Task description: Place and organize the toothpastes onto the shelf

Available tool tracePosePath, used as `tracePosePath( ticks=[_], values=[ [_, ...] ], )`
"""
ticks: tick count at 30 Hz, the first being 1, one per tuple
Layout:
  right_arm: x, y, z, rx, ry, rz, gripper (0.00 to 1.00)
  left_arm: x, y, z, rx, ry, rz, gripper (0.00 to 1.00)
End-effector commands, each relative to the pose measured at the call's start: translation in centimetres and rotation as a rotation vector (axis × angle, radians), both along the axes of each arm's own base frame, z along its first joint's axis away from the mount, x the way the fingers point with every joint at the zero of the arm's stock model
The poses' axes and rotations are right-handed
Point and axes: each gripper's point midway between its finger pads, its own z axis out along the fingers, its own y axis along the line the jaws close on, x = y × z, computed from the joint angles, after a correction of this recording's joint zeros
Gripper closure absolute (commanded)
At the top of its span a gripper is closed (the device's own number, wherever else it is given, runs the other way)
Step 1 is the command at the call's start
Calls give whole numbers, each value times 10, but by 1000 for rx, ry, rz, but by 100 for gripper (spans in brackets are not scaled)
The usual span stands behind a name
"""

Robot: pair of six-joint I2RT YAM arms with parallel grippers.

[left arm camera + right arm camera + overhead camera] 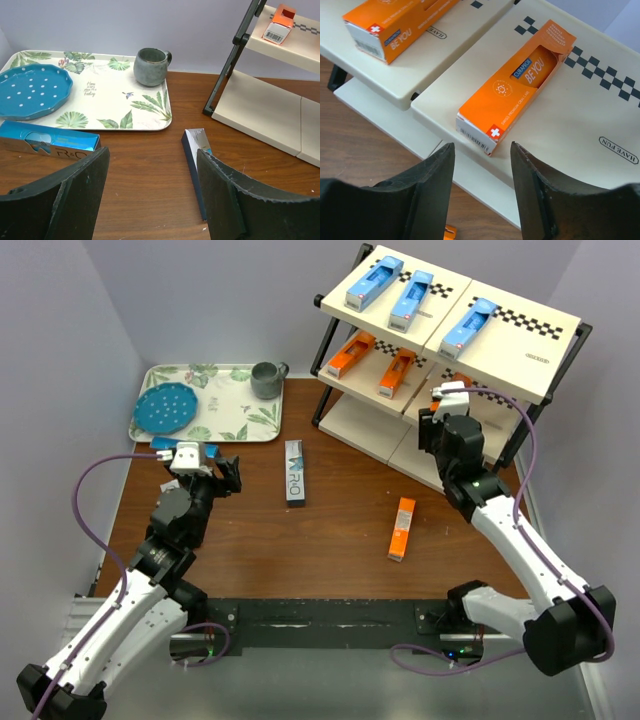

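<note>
The shelf (520,350) stands at the back right. Three light blue toothpastes (411,298) lie on its top board and orange ones (397,373) on the middle board. My right gripper (448,402) hovers at the middle board. It (481,150) is open and empty, just short of the end of an orange box (515,85) lying on the board. On the table lie a grey-and-teal box (295,472) and an orange box (401,529). My left gripper (151,155) is open and empty over the table. The grey-and-teal box (192,150) is by its right finger, a light blue box (47,142) to its left.
A leaf-patterned tray (240,420) at the back left carries a blue dotted plate (165,408) and a grey mug (267,379). The shelf's lowest board (260,107) is bare where it shows. Walls close in on the left, back and right.
</note>
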Motion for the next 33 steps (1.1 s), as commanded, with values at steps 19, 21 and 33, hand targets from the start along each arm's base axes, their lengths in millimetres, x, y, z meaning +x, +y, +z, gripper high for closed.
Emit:
tracePosePath(
  ticks=[19,21,33],
  values=[
    [-26,64,75,211,-139,267,32,5,-40,4,-9,-42,-190,22],
    [-30,61,82,201,-155,266,30,6,-58,11,-11,-57,-280,21],
    [-65,27,103,238,-233,165,22,74,-173,67,32,-101,-553,18]
  ],
)
